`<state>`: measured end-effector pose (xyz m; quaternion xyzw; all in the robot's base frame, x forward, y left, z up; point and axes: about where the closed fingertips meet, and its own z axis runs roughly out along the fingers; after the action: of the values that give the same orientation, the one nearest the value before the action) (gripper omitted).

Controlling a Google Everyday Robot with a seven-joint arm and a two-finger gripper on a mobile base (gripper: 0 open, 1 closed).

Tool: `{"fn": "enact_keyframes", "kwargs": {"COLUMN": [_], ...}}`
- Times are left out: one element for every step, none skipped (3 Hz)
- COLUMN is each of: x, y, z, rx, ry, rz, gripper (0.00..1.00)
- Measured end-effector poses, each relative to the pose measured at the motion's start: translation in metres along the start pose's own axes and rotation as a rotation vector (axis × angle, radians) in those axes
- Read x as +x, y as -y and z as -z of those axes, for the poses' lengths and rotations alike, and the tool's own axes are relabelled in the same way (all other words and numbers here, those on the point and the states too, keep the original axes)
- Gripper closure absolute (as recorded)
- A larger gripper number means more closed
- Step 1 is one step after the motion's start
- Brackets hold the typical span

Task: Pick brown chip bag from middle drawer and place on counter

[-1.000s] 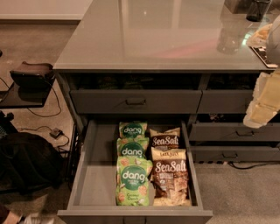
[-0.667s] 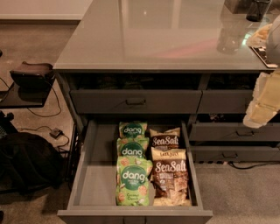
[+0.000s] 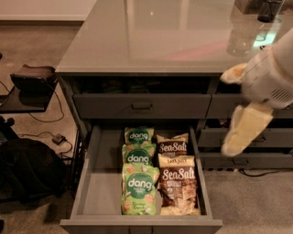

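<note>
From where I stand the counter (image 3: 151,41) fills most of the view, a broad glossy grey-green top. A clear glass (image 3: 240,42) and a dark cup (image 3: 270,9) stand near its far right corner. Below its edge runs the grey cabinet, with a shut drawer front (image 3: 142,106) carrying a small bar handle. Under that, the middle drawer (image 3: 103,183) is pulled fully out, its left half bare grey floor.

The robot's white arm (image 3: 274,73) reaches in from the right, level with the counter's front edge. Its gripper (image 3: 231,112) hangs in the air to the right of the open drawer and above it, well apart from the bags. The two cream fingers (image 3: 247,130) are spread apart and hold nothing.

On the floor to the left lie a black bag (image 3: 27,169) and a low dark stand (image 3: 32,84).

Inside the drawer, the brown chip bag (image 3: 177,189) lies flat at the front right, its upper edge overlapping a second brown bag (image 3: 173,146) behind it. Three green bags (image 3: 138,187) lie in an overlapping row just beside them on the left, the front one touching the brown chip bag's side.
</note>
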<state>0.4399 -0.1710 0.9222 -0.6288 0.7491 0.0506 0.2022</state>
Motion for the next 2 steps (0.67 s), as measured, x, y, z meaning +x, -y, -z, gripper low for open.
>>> {"fn": "enact_keyframes", "kwargs": {"x": [-0.012,-0.024], "y": [-0.021,-0.025], "z": [-0.077,-0.149], "rx": [-0.089,-0.131], "ry": [0.162,0.278], "rz": [-0.072,-0.144], "gripper": [0.00,0.00]}}
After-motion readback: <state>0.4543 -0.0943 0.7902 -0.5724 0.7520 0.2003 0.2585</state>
